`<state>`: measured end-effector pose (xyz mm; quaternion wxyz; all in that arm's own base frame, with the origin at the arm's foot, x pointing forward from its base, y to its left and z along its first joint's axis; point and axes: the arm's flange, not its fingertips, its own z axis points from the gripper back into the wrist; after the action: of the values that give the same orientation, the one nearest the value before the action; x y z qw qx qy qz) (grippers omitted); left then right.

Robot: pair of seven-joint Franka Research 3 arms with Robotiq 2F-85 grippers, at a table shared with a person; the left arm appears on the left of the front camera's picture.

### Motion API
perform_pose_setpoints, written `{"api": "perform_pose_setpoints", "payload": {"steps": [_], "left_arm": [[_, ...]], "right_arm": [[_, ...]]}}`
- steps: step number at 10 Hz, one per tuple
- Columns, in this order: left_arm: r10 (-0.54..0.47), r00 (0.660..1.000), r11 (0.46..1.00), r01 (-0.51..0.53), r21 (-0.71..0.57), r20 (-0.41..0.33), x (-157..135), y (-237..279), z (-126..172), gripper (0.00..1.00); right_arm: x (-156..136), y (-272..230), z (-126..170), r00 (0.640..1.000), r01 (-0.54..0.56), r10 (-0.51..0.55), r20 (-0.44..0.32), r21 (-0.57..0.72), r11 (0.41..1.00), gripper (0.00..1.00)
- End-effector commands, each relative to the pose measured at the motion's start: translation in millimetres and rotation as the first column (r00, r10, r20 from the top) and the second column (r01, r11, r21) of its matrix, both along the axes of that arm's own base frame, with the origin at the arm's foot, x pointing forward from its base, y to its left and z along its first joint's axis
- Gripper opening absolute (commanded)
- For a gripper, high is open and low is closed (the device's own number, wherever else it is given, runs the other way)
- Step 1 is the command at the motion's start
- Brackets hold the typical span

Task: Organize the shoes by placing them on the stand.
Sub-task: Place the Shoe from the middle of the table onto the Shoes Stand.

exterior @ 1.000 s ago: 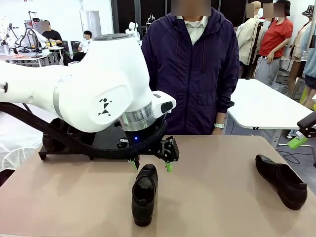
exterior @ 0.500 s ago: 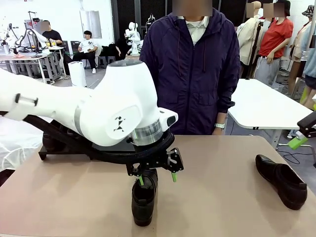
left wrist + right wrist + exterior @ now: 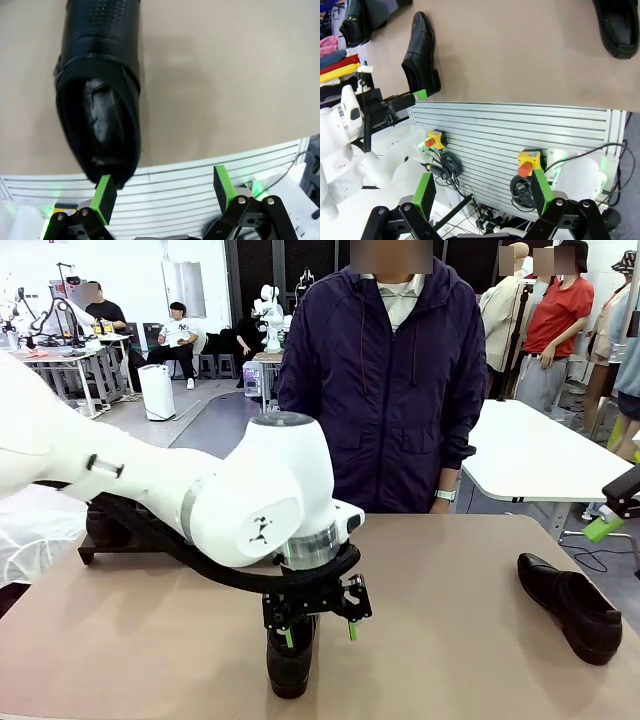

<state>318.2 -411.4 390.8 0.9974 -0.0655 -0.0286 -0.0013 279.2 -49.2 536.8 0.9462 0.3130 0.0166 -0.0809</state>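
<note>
Tan table (image 3: 450,650); near shoe (image 3: 288,676) front middle, right shoe (image 3: 570,606) by right edge; black stand (image 3: 88,552) back left

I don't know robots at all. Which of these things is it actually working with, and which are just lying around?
Part of the job: the shoe under the open left gripper; the second shoe toward the table's right; the black stand.

Just lying about: yellow button boxes; cables; coloured cloths; the white table behind.

Shoe (image 3: 288,672) half behind L hand (image 3: 320,634)
</note>
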Motion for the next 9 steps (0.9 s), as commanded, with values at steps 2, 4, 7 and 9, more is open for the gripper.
{"api": "perform_pose_setpoints", "payload": {"steps": [2, 4, 7, 9], "left_arm": [[0.051, 0.998, 0.996, -0.053, 0.072, 0.039, 21, -21, -22, 1.0], [0.082, 0.995, 0.99, -0.088, 0.108, 0.064, 29, -17, -33, 1.0], [0.065, 0.994, 0.992, -0.074, 0.098, 0.085, 34, -19, -45, 1.0], [0.066, 0.995, 0.993, -0.073, 0.094, 0.076, 34, -19, -49, 1.0]], "right_arm": [[2, -2, 4, 1.0, -0.021, 0.02, 0.017, 0.032, 0.999, 1.0], [2, -2, 4, 1.0, -0.021, 0.02, 0.017, 0.032, 0.999, 1.0], [2, -2, 4, 1.0, -0.021, 0.02, 0.017, 0.032, 0.999, 1.0], [2, -2, 4, 1.0, -0.021, 0.02, 0.017, 0.032, 0.999, 1.0]]}}
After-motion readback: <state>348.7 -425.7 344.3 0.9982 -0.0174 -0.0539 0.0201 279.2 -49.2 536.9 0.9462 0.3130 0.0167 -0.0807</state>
